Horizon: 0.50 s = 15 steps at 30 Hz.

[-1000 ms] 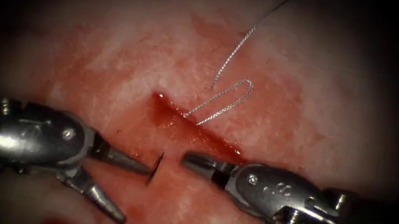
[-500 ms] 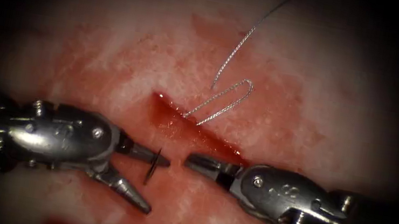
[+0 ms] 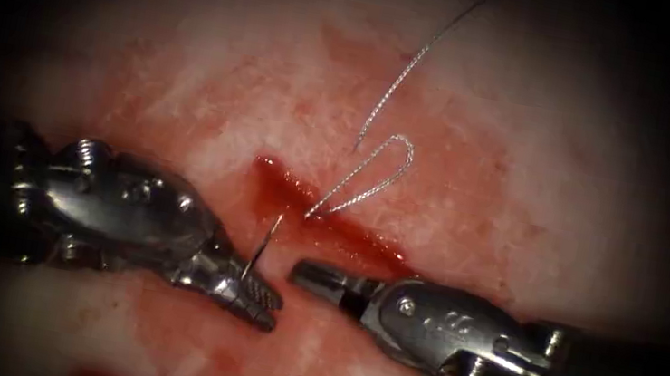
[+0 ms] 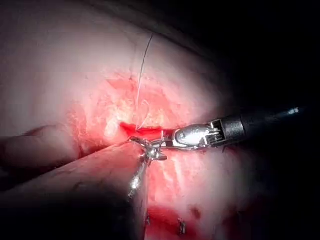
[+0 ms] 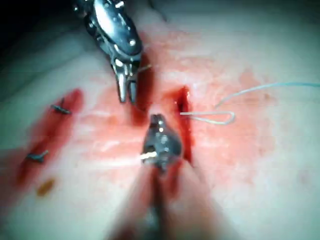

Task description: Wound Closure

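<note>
While the left tool (image 3: 256, 294) sits just left of the cut (image 3: 329, 219), its jaws are pressed together on the needle (image 3: 262, 244), gripping it near the lower end of the visible stretch. The needle rises from the jaws toward the far side, its tip close to the near-left lip of the cut; whether the point is in the tissue (image 3: 214, 93) or only resting against it cannot be told. The right tool (image 3: 311, 274) lies just to the right of the left tool, on the near side of the cut, jaws pressed together and holding nothing visible. Thread (image 3: 369, 176) leaves the cut, makes a small loop on the far side, then runs away toward the far right. Red fluid (image 3: 296, 200) pools along the cut.

Risks, as a judgement:
- The grip is near one end of the needle, so it could swivel in the jaws under any side load.
- Both tools' tips are close together; a small lateral move could make them collide.
- The slack loop lies near the needle and could snag it.
</note>
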Each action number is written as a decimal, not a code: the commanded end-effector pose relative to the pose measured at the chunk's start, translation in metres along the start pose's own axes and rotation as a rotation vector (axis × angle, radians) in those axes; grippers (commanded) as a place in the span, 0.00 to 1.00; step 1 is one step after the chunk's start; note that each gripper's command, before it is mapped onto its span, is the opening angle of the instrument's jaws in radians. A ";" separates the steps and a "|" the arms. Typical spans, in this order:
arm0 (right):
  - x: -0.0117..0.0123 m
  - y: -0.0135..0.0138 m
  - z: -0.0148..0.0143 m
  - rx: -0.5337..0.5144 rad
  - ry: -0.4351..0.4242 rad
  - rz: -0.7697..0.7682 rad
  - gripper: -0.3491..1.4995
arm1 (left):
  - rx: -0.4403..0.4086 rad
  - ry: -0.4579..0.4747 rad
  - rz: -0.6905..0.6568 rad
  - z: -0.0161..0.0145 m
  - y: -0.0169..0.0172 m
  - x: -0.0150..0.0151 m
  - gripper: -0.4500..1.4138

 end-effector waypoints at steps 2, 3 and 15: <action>-0.0007 -0.0003 0.0013 0.000 -0.006 -0.011 0.12 | -0.014 0.005 -0.046 0.0008 -0.0001 -0.0003 0.05; -0.0010 -0.0003 0.0016 -0.002 -0.011 -0.014 0.12 | -0.022 0.003 -0.077 0.0008 0.0002 -0.0002 0.05; -0.0019 0.0003 0.0019 -0.001 -0.027 -0.022 0.11 | -0.076 -0.008 -0.185 -0.0014 0.0040 0.0012 0.05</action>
